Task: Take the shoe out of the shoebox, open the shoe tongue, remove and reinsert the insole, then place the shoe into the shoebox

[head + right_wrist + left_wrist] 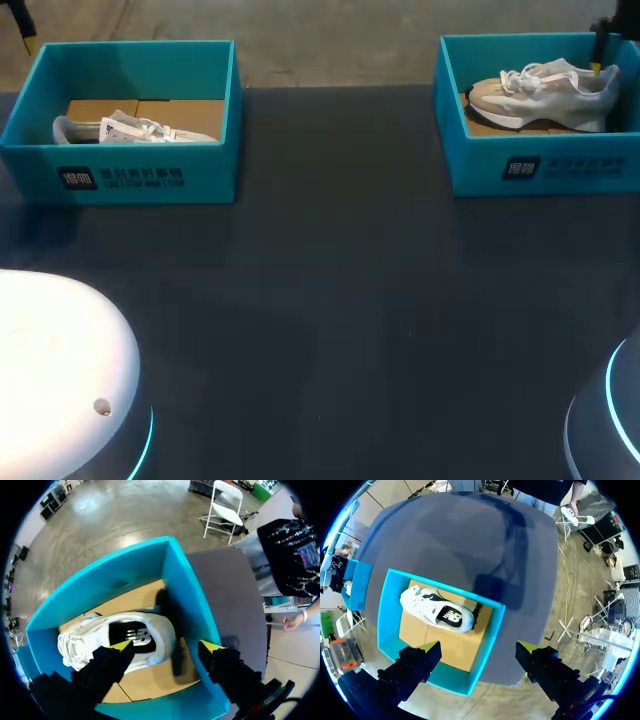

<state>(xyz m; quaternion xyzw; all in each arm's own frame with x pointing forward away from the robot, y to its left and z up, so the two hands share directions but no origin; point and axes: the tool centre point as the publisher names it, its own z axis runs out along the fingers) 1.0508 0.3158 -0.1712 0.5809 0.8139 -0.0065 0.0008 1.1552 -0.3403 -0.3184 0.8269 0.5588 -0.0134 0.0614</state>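
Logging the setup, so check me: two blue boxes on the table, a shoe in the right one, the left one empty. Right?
Not quite. The left box is not empty: it holds a white shoe, as the left wrist view shows. The right box does hold a shoe.

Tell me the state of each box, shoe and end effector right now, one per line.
Left shoebox: open, shoe inside.
Left shoe: standing upright in the left shoebox.
Right shoebox: open, shoe inside.
Right shoe: in the right shoebox, not taken out.
Left end effector: open, empty, above the left shoebox.
Right end effector: open, one finger over the right shoe.
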